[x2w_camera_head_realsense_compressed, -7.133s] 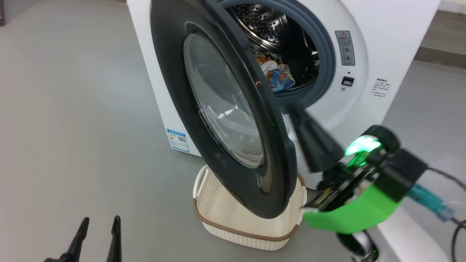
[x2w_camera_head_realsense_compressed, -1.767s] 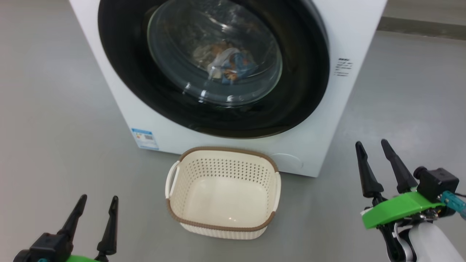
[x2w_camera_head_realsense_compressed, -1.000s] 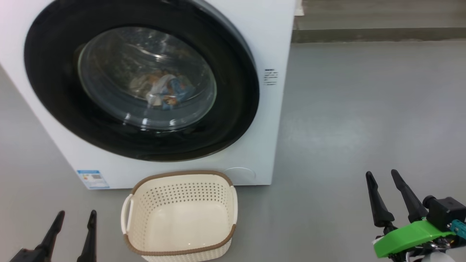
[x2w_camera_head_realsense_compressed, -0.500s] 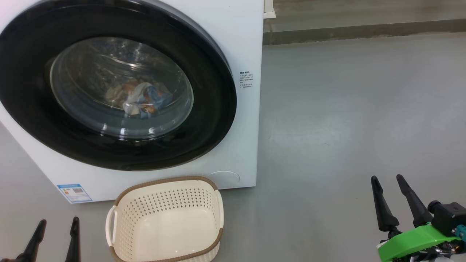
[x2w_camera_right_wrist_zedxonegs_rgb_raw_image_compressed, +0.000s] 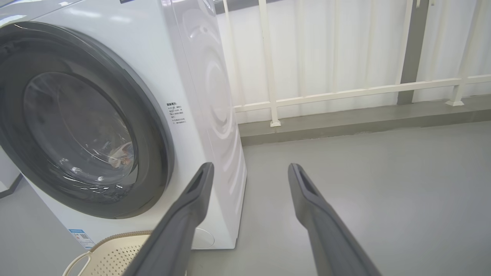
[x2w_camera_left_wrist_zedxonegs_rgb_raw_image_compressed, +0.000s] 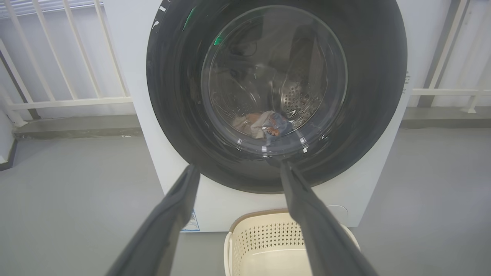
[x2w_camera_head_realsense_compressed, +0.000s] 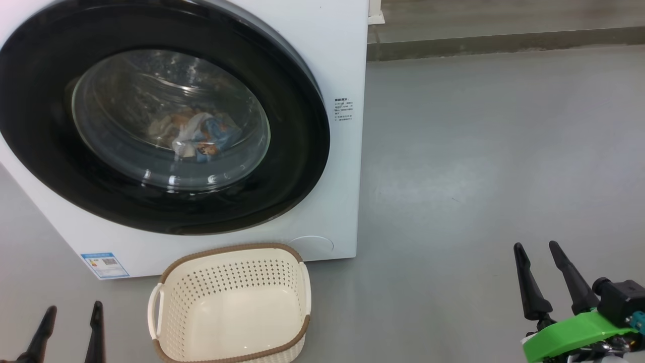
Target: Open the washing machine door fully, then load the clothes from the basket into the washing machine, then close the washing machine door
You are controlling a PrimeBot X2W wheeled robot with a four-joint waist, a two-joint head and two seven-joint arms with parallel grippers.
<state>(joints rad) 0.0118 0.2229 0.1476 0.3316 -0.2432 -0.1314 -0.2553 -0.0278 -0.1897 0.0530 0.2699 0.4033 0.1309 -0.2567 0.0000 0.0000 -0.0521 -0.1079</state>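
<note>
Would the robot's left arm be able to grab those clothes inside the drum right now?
Probably not. The washing machine door looks shut, so its glass window stands between the open left jaws and the clothes.

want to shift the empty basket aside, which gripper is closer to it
Left. The left gripper sits open just left of the basket; the right gripper sits open much farther off, to its right.

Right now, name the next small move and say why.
Probably none beyond parking both arms: the washing machine door looks shut flush, the clothes lie inside behind its glass, the basket is empty, and the left gripper and right gripper are open, touching nothing. The job appears done.
</note>
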